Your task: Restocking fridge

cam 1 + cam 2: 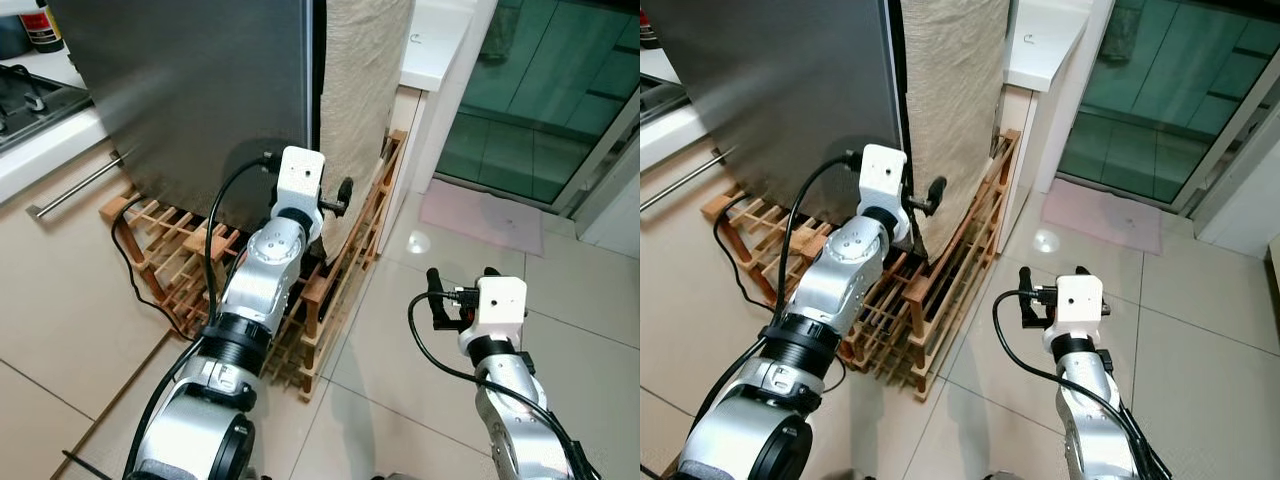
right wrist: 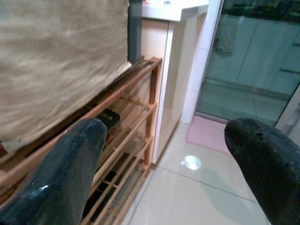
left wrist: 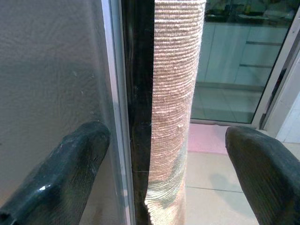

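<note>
Just ahead of the left pincer (image 1: 338, 196), spread and empty, runs the fridge door (image 1: 200, 90) edge beside a hanging cloth (image 1: 360, 90). A finger might snag cloth instead. The right pincer (image 1: 440, 292) is spread too, low, well clear.

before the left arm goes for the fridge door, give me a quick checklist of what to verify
1. Left end effector open: ok.
2. It is lined up with the fridge door edge, at the dark gap beside the cloth: ok.
3. Fingers on the door yet: not ok, apart from it.
4. Door handle location: cannot tell.
5. Right end effector open, over the floor, away from the wooden rack: ok.
</note>
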Controlling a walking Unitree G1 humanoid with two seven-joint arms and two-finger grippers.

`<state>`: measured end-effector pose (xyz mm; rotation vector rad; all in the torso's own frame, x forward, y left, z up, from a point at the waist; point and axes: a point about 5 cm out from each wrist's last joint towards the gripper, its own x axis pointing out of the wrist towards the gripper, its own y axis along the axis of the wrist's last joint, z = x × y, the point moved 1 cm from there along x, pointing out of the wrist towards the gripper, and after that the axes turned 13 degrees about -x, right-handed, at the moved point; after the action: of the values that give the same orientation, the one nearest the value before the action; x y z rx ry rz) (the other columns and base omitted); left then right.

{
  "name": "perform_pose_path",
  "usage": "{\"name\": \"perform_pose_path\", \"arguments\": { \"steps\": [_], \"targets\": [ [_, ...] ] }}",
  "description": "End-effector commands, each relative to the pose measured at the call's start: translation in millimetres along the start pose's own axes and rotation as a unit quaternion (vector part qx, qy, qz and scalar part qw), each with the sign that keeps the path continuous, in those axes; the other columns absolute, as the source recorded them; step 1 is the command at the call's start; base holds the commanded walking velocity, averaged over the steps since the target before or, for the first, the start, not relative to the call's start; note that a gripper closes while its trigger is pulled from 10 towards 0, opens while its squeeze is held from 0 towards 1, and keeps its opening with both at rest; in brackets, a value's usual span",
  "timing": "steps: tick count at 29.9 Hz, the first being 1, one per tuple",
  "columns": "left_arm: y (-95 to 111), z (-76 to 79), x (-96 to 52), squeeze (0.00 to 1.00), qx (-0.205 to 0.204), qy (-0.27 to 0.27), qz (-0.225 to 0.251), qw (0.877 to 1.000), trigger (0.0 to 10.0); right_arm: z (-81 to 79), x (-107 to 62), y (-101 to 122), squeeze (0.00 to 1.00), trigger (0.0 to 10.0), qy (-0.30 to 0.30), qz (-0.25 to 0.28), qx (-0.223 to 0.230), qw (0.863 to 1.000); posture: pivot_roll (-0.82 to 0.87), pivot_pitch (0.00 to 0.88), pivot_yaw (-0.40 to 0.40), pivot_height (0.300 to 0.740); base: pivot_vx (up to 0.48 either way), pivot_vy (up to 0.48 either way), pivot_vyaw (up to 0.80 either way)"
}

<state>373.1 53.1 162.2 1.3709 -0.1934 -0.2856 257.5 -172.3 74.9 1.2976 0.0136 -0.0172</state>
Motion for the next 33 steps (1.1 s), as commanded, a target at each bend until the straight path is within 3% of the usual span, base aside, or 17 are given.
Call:
{"name": "perform_pose_path", "arguments": {
  "steps": [1, 14, 28, 33],
  "targets": [
    [8.1, 10.2, 5.6, 0.00, 0.001, -0.014, 0.010, 1.000, 10.0, 3.6, -1.3, 7.4, 0.00, 10.0, -0.002, 0.018, 0.008, 1.000, 0.01, 0.013, -0.028, 0.736, 0.000, 0.000, 0.00],
    [21.4, 31.1, 9.7, 0.00, -0.023, -0.045, 0.019, 0.999, 10.0, 2.5, -9.7, 3.2, 0.00, 10.0, 0.010, 0.015, -0.002, 1.000, 0.00, 0.019, -0.018, 0.736, 0.000, 0.000, 0.00],
    [13.8, 29.5, 6.1, 0.00, -0.013, -0.027, 0.001, 1.000, 10.0, -3.1, -8.6, 0.2, 0.00, 10.0, 0.018, 0.012, 0.000, 1.000, 0.02, 0.007, -0.017, 0.736, 0.000, 0.000, 0.00],
    [13.0, 43.8, 11.7, 0.00, -0.014, -0.049, -0.002, 0.999, 10.0, -2.3, -7.9, -0.1, 0.00, 10.0, 0.019, 0.012, -0.001, 1.000, 0.02, 0.001, -0.016, 0.736, 0.000, 0.000, 0.00]
  ]
}}
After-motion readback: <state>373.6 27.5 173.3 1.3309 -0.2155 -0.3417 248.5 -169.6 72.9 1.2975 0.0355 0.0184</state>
